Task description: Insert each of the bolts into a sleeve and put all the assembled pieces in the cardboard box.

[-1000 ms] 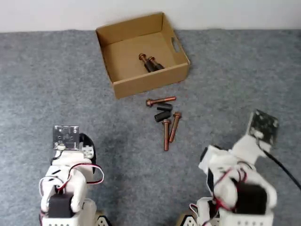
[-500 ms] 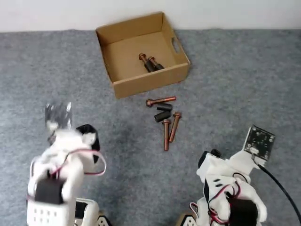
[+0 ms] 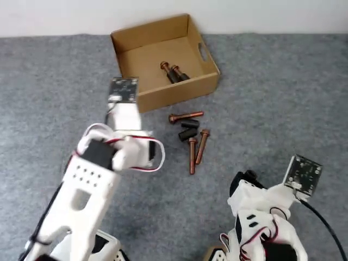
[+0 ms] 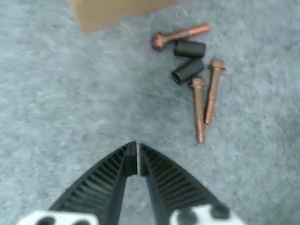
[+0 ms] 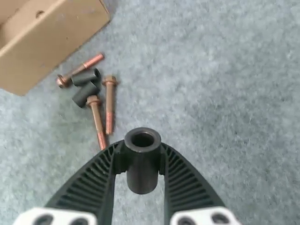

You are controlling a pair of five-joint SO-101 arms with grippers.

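Care: the left gripper (image 4: 137,149), closed on nothing, should open and take one loose copper bolt (image 4: 199,110), at six o'clock from the brown cardboard box (image 3: 174,93), near its head; the right gripper (image 5: 142,151) holds a black tubular sleeve (image 5: 142,174).

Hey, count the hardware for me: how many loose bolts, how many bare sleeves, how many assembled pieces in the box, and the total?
Loose bolts on the carpet: 3
Bare sleeves, one held in the right gripper: 3
Assembled pieces in the cardboard box: 2
Total: 8

Copper bolts (image 3: 192,155), black sleeves (image 3: 186,134), grey carpet (image 3: 272,92)
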